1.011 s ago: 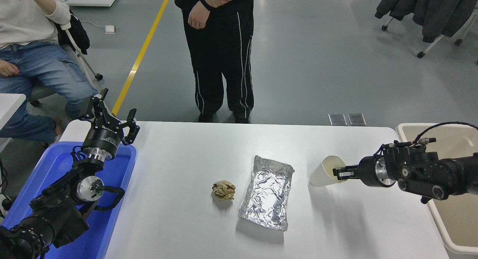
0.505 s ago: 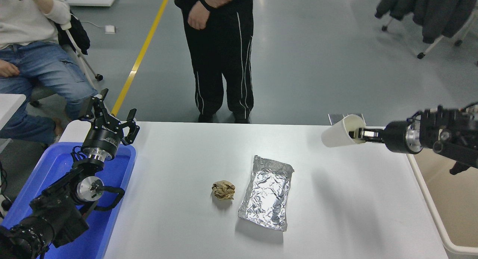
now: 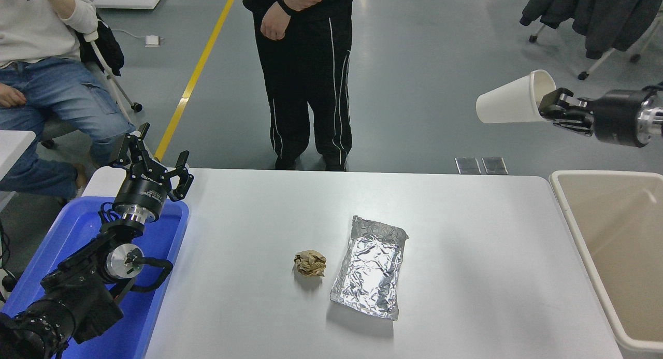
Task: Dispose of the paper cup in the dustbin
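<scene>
Carrying is the step in hand: the table (image 3: 466,234) lies well below the jaws, and the dustbin (image 3: 570,224) stands below them too, at the table's right end, its mouth open. Above the blue bin (image 3: 155,297), far off to the left of the jaws, the left gripper (image 3: 150,164) sits parked with its fingers spread. A foil pouch (image 3: 372,268) rests on the table, low and left of the jaws. The right gripper (image 3: 550,106) is clamped on the rim of the paper cup (image 3: 510,101), which juts sideways from the jaws, base pointing left, high in the air. A crumpled paper ball (image 3: 310,263) lies beside the pouch. Next, I judge, the cup must travel right and down over the dustbin before release.
</scene>
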Robot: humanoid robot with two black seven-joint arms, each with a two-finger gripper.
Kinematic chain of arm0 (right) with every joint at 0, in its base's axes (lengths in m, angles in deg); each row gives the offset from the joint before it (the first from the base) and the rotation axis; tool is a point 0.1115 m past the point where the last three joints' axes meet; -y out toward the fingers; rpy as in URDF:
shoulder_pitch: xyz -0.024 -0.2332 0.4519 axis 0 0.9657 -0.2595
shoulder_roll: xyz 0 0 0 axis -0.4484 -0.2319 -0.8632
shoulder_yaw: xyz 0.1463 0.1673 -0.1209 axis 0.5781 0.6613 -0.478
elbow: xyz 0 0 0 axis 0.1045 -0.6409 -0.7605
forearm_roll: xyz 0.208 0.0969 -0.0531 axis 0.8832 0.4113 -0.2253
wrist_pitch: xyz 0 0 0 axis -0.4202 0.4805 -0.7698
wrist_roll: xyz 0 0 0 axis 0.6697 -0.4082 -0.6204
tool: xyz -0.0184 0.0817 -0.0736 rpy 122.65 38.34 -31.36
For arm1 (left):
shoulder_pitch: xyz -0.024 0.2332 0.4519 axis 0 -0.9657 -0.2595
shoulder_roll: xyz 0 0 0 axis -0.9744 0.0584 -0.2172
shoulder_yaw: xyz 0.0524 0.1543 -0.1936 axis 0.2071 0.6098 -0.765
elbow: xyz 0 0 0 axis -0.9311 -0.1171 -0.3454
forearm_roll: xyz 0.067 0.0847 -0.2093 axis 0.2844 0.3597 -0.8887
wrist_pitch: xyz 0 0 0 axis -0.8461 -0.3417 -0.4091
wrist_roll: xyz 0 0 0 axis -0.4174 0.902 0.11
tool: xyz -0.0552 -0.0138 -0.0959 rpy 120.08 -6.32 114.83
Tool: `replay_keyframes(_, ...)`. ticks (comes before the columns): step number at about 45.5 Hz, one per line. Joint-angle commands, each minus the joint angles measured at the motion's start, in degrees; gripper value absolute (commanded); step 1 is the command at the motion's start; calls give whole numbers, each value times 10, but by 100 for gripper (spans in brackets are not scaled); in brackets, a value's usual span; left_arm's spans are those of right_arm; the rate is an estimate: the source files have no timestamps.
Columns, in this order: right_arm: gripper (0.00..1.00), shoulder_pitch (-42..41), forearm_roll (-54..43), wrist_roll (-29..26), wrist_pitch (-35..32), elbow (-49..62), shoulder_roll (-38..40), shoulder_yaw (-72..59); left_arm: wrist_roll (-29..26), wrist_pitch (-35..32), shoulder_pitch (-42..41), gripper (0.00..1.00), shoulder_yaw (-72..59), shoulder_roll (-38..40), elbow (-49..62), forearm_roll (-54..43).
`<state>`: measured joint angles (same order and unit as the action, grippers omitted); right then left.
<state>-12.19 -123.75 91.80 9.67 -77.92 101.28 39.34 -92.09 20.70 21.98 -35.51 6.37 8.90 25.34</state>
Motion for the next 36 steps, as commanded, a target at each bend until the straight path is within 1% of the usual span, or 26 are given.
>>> replay_keyframes(1, 0, 7, 13, -1, -9, 80, 1, 8, 0, 0, 0, 100, 1, 0, 0, 0)
replay_keyframes(3, 0, 19, 22, -1, -8, 120, -5, 7, 0, 0, 0, 100, 0, 0, 0, 0)
replay_keyframes(10, 0, 62, 77, -5, -10, 278, -67, -2, 0, 0, 0, 100, 1, 0, 0, 0)
replay_keyframes(21, 0, 116, 98, -13, -8, 520, -158, -7, 0, 0, 0, 100, 0, 0, 0, 0)
replay_keyframes(27, 0, 146, 106, -52, 5, 578, -177, -7, 0, 0, 0, 100, 1, 0, 0, 0)
replay_keyframes(36, 0, 203, 108, -127, 79, 586, -177, -4, 0, 0, 0, 100, 0, 0, 0, 0)
